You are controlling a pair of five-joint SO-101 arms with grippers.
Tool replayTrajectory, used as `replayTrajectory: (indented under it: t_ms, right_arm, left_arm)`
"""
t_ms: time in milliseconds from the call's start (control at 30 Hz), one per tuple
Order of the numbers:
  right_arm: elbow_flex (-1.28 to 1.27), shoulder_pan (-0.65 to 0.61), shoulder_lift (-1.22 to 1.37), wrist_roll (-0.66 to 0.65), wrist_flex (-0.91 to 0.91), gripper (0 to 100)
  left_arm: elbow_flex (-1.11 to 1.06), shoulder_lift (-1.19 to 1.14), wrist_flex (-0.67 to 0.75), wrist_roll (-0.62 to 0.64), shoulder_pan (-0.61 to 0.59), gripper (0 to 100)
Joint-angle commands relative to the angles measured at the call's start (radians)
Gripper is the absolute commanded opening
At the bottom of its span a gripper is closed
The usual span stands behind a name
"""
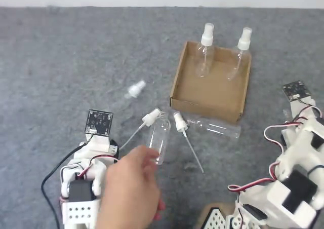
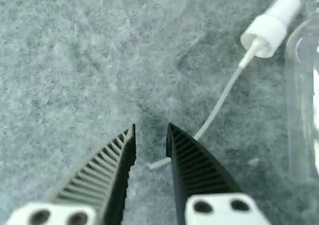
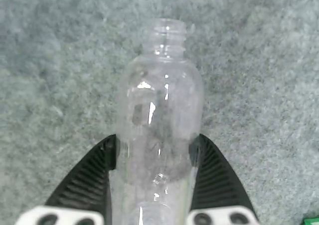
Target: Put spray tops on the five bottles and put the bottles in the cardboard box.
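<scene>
Gripper of the left arm [image 2: 150, 130] is spread a little. The thin tube end of a spray top [image 2: 269, 23] lies on the grey carpet [image 2: 75, 60] between its fingers and is not pinched. Just beside this top lies a near bottle [image 1: 161, 135]. A person's hand [image 1: 134, 188] is at its lower end; I cannot tell if it touches. The right gripper [image 3: 154, 145] is pressed on both sides of a clear bottle [image 3: 159, 100] which has no top. In front of the cardboard box [image 1: 177, 87] lie a second spray top [image 1: 179, 122] and a lying bottle [image 1: 217, 129]. Two capped bottles [image 1: 205, 56] are in the box at its far wall. A loose spray top [image 1: 135, 89] lies apart, beside the box.
</scene>
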State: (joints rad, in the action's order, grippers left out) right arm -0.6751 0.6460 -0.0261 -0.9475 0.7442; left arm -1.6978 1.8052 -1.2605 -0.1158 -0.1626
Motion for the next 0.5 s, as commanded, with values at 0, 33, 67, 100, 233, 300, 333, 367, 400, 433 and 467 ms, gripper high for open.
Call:
replayTrajectory:
  t_ms: [0,33,67,100,233,300,333,367,400,433,467]
  right_arm:
    - [-0.029,-0.031,0.002,-0.011,-0.005,0.6]
    - [-0.029,-0.033,0.002,-0.011,-0.004,0.6]
    - [-0.031,-0.035,0.004,-0.009,-0.004,0.6]
    - [-0.031,-0.035,0.004,-0.008,-0.004,0.6]
    - [-0.031,-0.036,0.004,-0.005,-0.002,0.6]
    - [-0.031,-0.035,0.004,-0.005,-0.002,0.6]
    - [-0.034,-0.031,0.004,-0.005,-0.002,0.6]
    - [-0.04,-0.031,0.002,-0.003,-0.002,0.6]
    - [-0.044,-0.035,0.002,-0.003,-0.002,0.6]
    - [-0.048,-0.038,0.002,-0.003,-0.002,0.6]
    - [-0.052,-0.038,0.002,-0.003,-0.002,0.6]
  left_arm:
    - [0.012,0.014,-0.002,0.002,0.0,9]
    - [0.012,0.014,-0.002,0.002,0.0,9]
    - [0.012,0.014,-0.002,0.002,0.0,9]
    - [0.012,0.014,-0.002,0.002,0.0,9]
    - [0.012,0.014,-0.002,0.002,0.0,9]
    - [0.012,0.014,-0.002,0.002,0.0,9]
    - [0.012,0.014,-0.002,0.002,0.0,9]
    - [0.012,0.014,-0.002,0.002,0.0,9]
    - [0.012,0.014,-0.002,0.002,0.0,9]
    - [0.012,0.014,-0.002,0.002,0.0,9]
    - [0.012,0.014,-0.002,0.002,0.0,9]
